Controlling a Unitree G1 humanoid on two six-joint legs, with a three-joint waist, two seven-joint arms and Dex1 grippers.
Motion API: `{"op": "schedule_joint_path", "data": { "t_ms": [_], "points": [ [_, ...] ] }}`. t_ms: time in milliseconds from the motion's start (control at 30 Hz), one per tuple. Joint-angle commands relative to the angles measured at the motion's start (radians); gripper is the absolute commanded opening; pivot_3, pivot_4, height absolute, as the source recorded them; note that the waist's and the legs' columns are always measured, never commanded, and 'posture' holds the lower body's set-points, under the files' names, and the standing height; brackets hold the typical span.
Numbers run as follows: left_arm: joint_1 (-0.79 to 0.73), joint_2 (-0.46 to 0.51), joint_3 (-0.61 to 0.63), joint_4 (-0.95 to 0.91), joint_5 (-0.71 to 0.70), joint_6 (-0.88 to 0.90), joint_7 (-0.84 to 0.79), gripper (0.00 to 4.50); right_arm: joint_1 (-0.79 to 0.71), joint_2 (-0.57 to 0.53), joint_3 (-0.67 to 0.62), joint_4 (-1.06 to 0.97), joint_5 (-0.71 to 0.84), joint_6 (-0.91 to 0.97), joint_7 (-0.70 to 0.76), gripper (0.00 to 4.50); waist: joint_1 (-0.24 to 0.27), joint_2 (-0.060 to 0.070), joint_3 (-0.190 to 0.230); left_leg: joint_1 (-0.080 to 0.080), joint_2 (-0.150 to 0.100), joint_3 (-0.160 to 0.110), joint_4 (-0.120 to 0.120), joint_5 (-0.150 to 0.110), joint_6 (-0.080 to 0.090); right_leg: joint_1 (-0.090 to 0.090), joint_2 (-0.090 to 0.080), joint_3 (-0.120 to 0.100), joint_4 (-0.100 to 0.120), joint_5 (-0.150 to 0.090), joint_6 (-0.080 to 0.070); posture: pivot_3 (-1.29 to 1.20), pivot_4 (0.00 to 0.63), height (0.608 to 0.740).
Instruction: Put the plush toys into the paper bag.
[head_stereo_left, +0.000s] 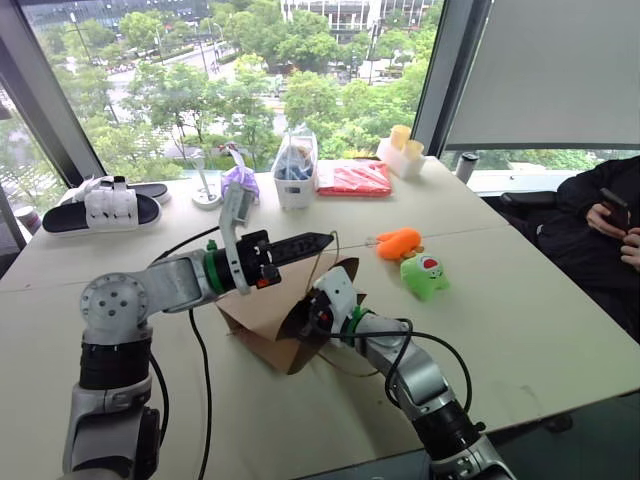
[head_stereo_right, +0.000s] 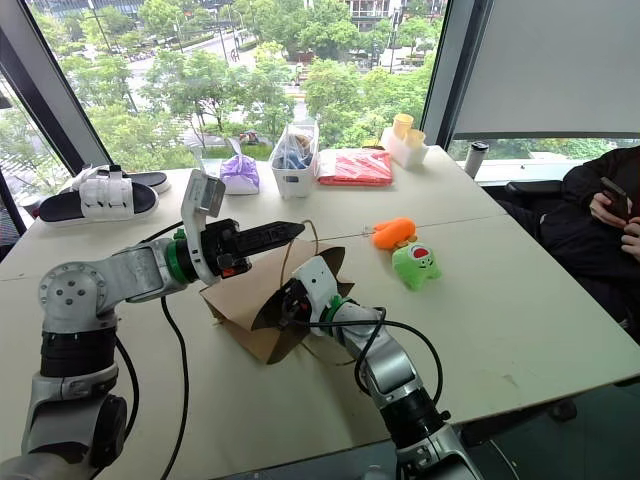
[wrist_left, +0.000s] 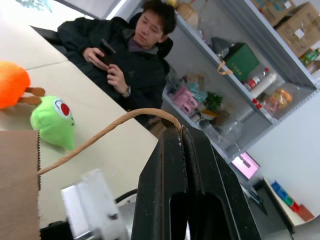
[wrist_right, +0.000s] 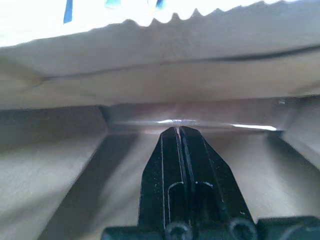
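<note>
From the head camera, you saw the brown paper bag lying on its side on the counter, mouth toward the robot. Your left end effector was clamped on the bag's twisted handle. The right arm reached into the mouth. The orange plush toy and the green plush toy lay touching, near the bag.

In the left wrist view, the handle ran into closed fingers.

In the right wrist view, your right end effector was together, empty, inside the bag.
</note>
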Motion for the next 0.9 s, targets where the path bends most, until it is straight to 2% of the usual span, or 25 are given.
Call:
{"op": "schedule_joint_path", "data": {
  "t_ms": [33, 167, 467, 700, 900],
  "points": [
    [-0.017, 0.007, 0.005, -0.023, -0.016, -0.036, -0.014, 0.05, -0.045, 0.024, 0.006, 0.133, -0.02, -0.073, -0.007, 0.0, 0.0, 0.0, 0.0, 0.0, 0.0, 0.0, 0.0, 0.0, 0.0, 0.0, 0.0, 0.0, 0.0, 0.0, 0.0, 0.0, 0.15, 0.74],
    [-0.061, 0.013, 0.005, -0.033, -0.035, -0.049, -0.017, 0.05, -0.07, 0.021, 0.029, 0.267, -0.067, -0.107, -0.013, 0.0, -0.001, 0.0, 0.0, 0.0, -0.001, 0.0, 0.0, 0.0, 0.0, 0.0, 0.0, 0.0, 0.0, 0.0, 0.0, 0.0, 0.15, 0.74],
    [-0.095, 0.027, -0.003, -0.037, -0.052, -0.056, -0.017, 0.05, -0.089, 0.03, 0.03, 0.308, -0.086, -0.102, -0.003, 0.0, -0.003, 0.0, 0.0, 0.001, 0.0, 0.0, 0.0, 0.0, 0.0, 0.0, 0.0, 0.0, 0.0, 0.0, 0.0, 0.0, 0.15, 0.74],
    [-0.139, 0.034, 0.013, 0.019, -0.196, -0.095, 0.035, 0.05, -0.086, 0.038, 0.033, 0.32, -0.095, -0.098, 0.001, 0.0, -0.002, 0.0, 0.0, 0.001, 0.0, 0.0, 0.0, 0.0, 0.0, 0.001, 0.001, 0.0, 0.0, 0.0, 0.0, 0.0, 0.15, 0.74],
    [-0.113, 0.054, -0.022, -0.008, -0.21, -0.086, 0.025, 0.05, -0.087, 0.044, 0.025, 0.321, -0.095, -0.094, -0.002, 0.0, -0.004, 0.0, 0.0, 0.0, 0.0, 0.0, 0.0, 0.0, 0.0, 0.0, 0.001, 0.001, 0.0, 0.0, 0.0, 0.0, 0.15, 0.74]
  ]
}}
